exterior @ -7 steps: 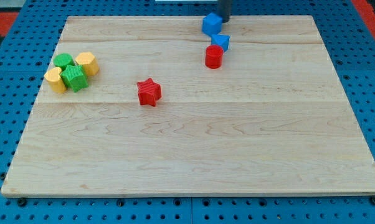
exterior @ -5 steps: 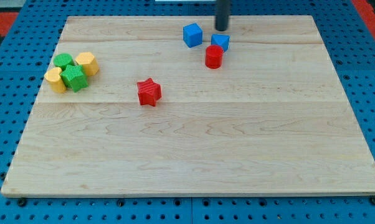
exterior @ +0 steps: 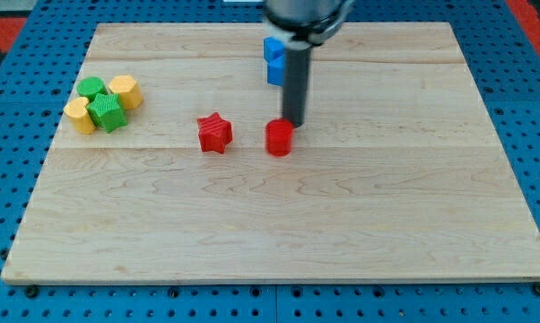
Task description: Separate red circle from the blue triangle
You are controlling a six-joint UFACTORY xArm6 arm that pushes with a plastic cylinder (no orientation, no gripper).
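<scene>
My tip (exterior: 293,123) holds nothing and touches the red circle (exterior: 279,138) at its 1 o'clock. Blue blocks (exterior: 274,59) sit at 12 o'clock, close together, shapes partly hidden. Red star (exterior: 214,133) lies at 9 o'clock, near.

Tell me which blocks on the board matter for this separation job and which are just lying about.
In the job:
red circle, just below my tip
blue triangle, partly hidden behind the rod

Lying about:
blue cube
red star
green and yellow cluster at the view's left
</scene>
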